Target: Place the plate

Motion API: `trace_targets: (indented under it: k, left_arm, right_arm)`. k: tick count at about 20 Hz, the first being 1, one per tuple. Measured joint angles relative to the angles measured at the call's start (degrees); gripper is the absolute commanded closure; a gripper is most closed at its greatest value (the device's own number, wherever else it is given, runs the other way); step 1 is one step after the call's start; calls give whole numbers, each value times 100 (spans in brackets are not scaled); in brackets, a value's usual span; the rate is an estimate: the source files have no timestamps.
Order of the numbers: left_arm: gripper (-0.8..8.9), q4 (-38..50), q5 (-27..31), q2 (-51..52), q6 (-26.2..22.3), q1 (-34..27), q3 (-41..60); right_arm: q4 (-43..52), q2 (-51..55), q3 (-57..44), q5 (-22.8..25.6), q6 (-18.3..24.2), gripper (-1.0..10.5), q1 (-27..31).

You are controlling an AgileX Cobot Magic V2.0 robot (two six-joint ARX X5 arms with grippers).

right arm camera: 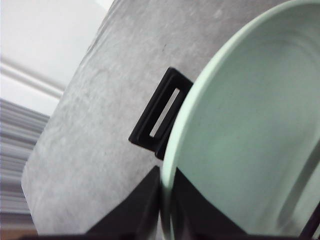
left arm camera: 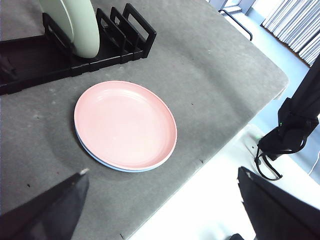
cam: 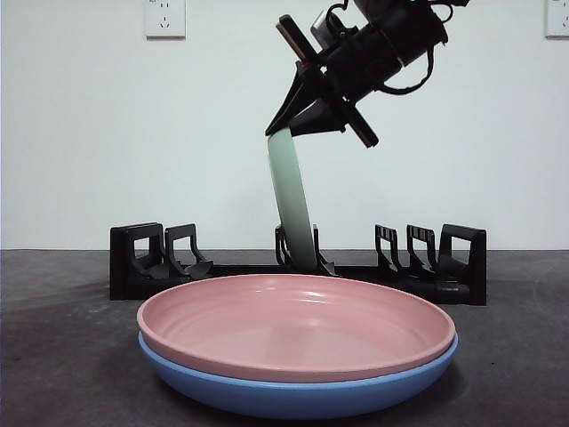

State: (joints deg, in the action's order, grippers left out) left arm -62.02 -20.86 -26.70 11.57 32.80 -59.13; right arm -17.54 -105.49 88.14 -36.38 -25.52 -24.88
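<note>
Green plate: standing on edge, leaning slightly, lower rim sitting in a middle slot of the black rack; upper rim is being pinched by the right gripper.
Right gripper: coming in from above at an angle in the front view; fingers are closing on the plate's rim, one on each face, gap only as wide as the rim. Plate is standing in the rack below the fingers.
Left gripper: hovering high over the worktop edge, fingers spread wide apart and gripping nothing.
Pink plate: lying flat on the grey worktop, stacked on a blue plate; sitting ahead of the left fingers, well apart from them, and below and in front of the right fingers.
Blue plate: showing only as a thin rim under the pink one in the left wrist view; full lower body is showing in the front view.
Rack: sitting behind the stacked plates, beyond the left fingers; an end divider is showing just beside the green rim in the right wrist view.
Slots: the rest are carrying no plates.
</note>
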Motion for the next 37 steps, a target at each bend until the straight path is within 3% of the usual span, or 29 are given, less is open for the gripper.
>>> trace_targets:
  k: [6,13,19,24,30,37]
  left_arm:
    - [349,0,0,0,-96,0,0]
    - [349,7,-2,0,-426,0,0]
    - [349,72,0,0,-573,0,0]
    - [349,94,0,0,-636,0,0]
    - [349,92,0,0,-649,0,0]
    - [349,90,0,0,-649,0,0]
  right_arm:
    - [-203,437,398,-76,-243,940,-72]
    - [-1005,1440,525,2,-87,941,-306]
    - [-2629,1967,525,1051,651,940,-852]
    - [-3585,2194,525,1792,1123,940,-1657]
    - [-4540,2253,525,3003,1362,940,-2656]
    - [-4723,2253,525,4223,1381,940,-3790]
